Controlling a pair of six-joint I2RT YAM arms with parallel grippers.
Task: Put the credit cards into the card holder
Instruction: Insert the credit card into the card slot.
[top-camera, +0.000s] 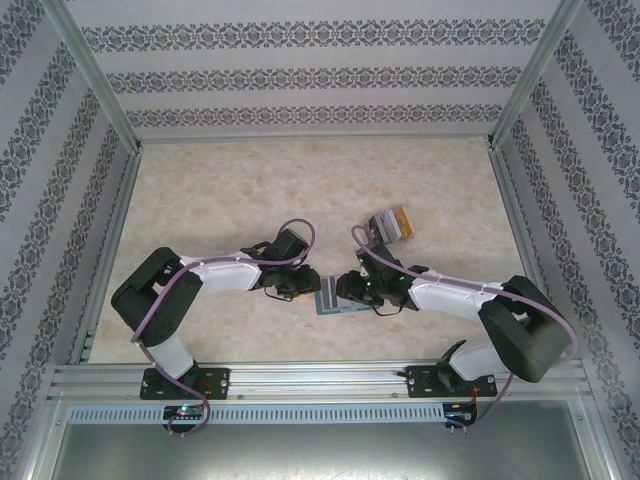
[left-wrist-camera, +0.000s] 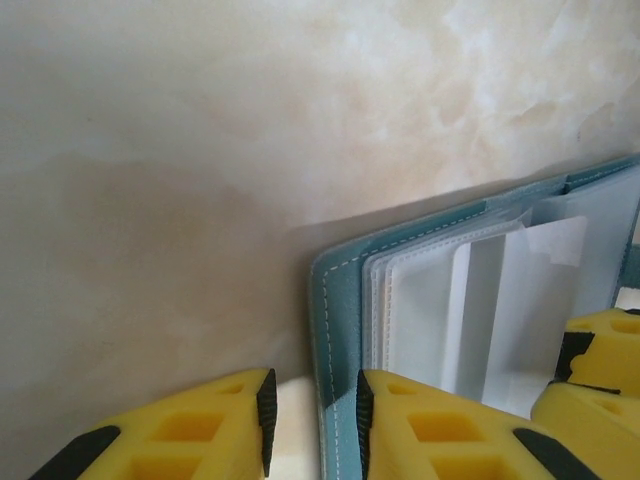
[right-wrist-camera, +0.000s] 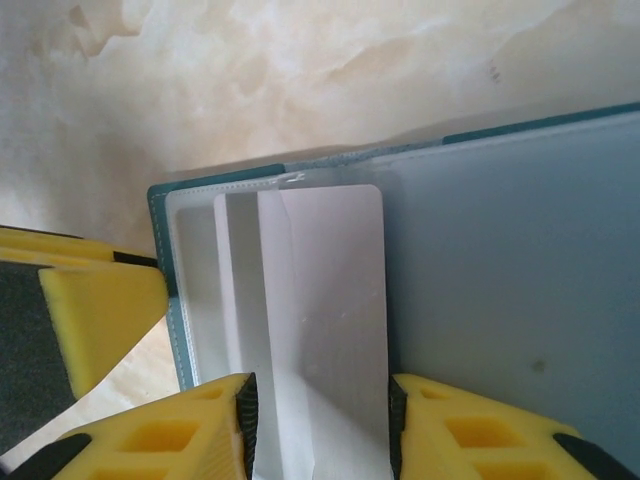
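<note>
The teal card holder (top-camera: 327, 298) lies open on the table between both arms, its clear pockets facing up. In the left wrist view its stitched cover edge (left-wrist-camera: 335, 300) sits between the fingers of my left gripper (left-wrist-camera: 313, 400). The cover rests against the right pad and a strip of table shows beside the left pad. A pale grey credit card (right-wrist-camera: 330, 290) lies partway in a pocket of the card holder (right-wrist-camera: 520, 240). My right gripper (right-wrist-camera: 318, 400) is open and straddles the card, its pads just off the card's long edges. Both grippers (top-camera: 305, 285) (top-camera: 345, 292) face each other over the holder.
A clear plastic box (top-camera: 390, 226) holding more cards, one of them yellow-orange, stands just beyond the right arm. Patterned walls and metal rails enclose the marble-look table (top-camera: 250, 190). The right gripper's yellow fingers (left-wrist-camera: 600, 350) show at the left wrist view's right edge.
</note>
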